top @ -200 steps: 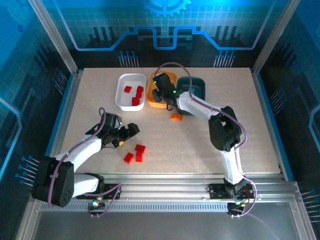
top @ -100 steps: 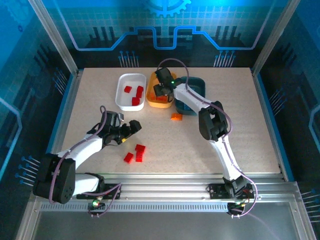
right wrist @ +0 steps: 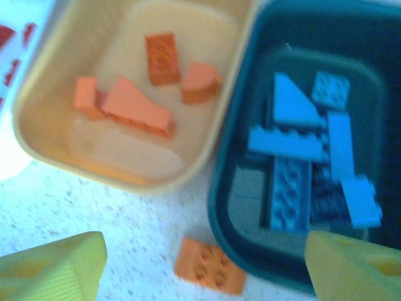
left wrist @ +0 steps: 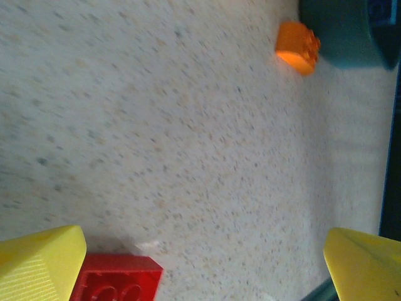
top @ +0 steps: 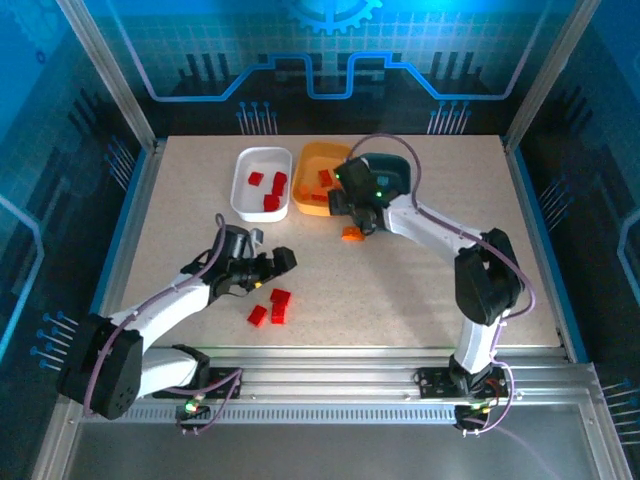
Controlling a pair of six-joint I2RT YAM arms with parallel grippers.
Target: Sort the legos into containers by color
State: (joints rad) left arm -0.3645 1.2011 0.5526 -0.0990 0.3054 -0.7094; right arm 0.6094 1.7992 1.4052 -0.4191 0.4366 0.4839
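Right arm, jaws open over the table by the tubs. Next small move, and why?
Probably lower the right gripper straight down onto the loose orange brick and close. Its jaws stand open with that brick lying on the table between them, beside the teal tub, and the orange tub holding the other orange pieces is just beyond.

A robotics lab cell: a speckled counter (top: 180, 200) fenced by aluminium posts (top: 105, 70) and blue circuit-print panels (top: 440, 50), with two arms (top: 440, 235) bolted to a near rail (top: 330, 385).
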